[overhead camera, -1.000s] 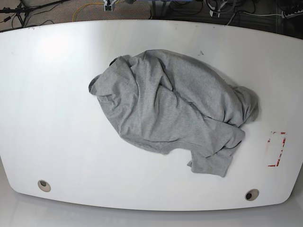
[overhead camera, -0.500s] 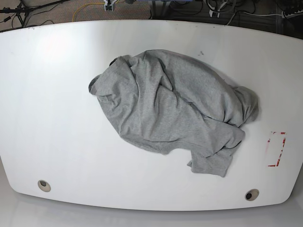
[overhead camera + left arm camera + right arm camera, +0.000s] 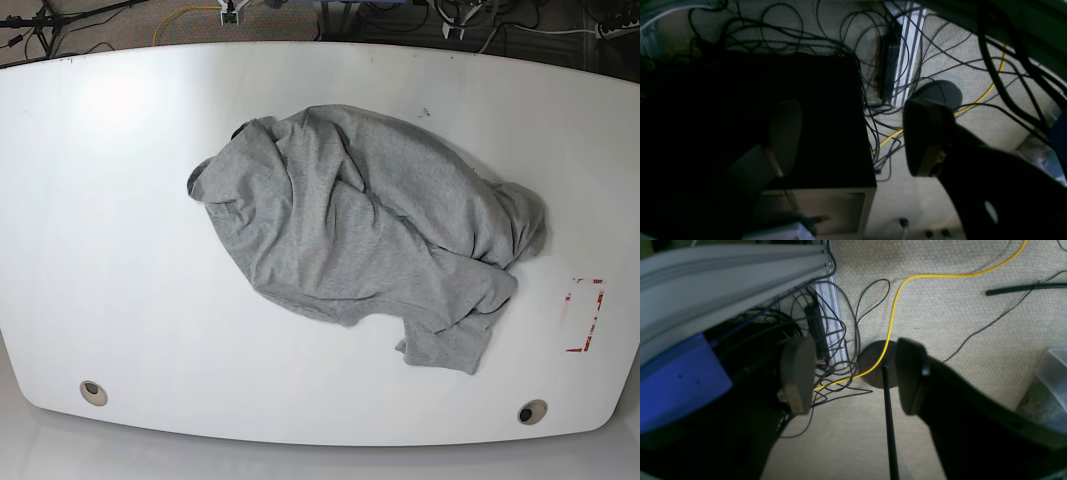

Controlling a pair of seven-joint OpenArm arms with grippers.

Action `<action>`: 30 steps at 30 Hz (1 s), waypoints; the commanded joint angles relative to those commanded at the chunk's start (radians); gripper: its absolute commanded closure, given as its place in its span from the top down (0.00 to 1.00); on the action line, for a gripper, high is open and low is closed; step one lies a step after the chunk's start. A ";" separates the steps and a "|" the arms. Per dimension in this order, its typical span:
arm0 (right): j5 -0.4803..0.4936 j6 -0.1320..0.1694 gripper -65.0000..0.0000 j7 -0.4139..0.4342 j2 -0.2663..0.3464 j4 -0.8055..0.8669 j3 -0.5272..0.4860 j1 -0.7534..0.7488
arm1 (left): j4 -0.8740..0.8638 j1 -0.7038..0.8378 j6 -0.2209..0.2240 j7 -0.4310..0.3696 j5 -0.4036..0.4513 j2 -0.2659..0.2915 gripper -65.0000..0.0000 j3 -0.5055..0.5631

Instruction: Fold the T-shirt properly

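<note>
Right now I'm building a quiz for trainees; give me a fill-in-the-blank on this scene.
1. The T-shirt lies ___ on the table, not folded.
2. The left gripper and right gripper are both ___.
3. The cable on the floor below the right gripper is ___.

Missing words: crumpled; open; yellow

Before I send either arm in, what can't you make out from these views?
- Crumpled light grey cotton T-shirt: base view shows no print, collar or hem; its own folds hide them.
- Both arms: only the gripper tips show at the top edge of the base view, so the rest of each arm is unseen there.
- Left gripper: one of its fingers is lost in shadow in the left wrist view.
- Right gripper: open over floor cables; the shirt is out of frame.
</note>
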 joint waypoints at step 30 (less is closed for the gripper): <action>0.006 0.002 0.20 0.008 -0.001 0.079 -0.006 -0.139 | 0.140 0.166 -0.005 -0.071 -0.011 -0.020 0.67 -0.011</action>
